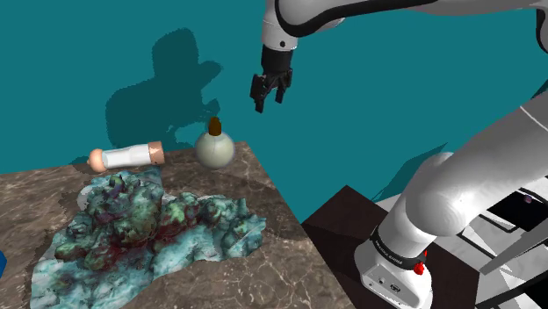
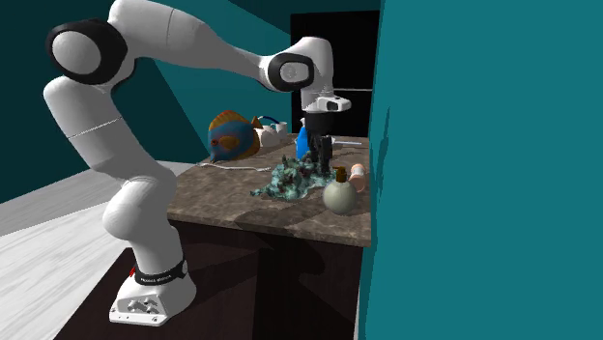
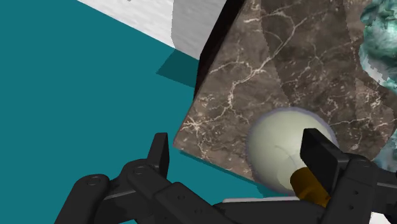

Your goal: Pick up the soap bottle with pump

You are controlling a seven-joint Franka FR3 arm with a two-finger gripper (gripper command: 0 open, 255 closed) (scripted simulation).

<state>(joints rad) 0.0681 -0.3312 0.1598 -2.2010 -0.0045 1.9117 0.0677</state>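
The soap bottle (image 1: pixel 214 151) has a round cream body and a brown pump top. It stands upright near the far corner of the marble counter (image 1: pixel 263 255), close to the teal wall. My black gripper (image 1: pixel 270 92) hangs open above it, a little toward the shoulder view's right, with nothing between its fingers. From the wrist, the bottle (image 3: pixel 280 149) lies beneath the gripper (image 3: pixel 236 137), close to one finger (image 3: pixel 321 156), and its brown pump (image 3: pixel 310 184) pokes up beside that finger. In the second exterior view the gripper (image 2: pixel 322 153) hovers just above and behind the bottle (image 2: pixel 338 196).
A white bottle with peach ends (image 1: pixel 127 156) lies on its side next to the soap bottle. A crumpled teal and dark red mass (image 1: pixel 149 224) covers the counter's middle. A fish figure (image 2: pixel 232 135) and a blue object (image 2: pixel 302 142) stand at the far end. The counter edge drops off beside the bottle.
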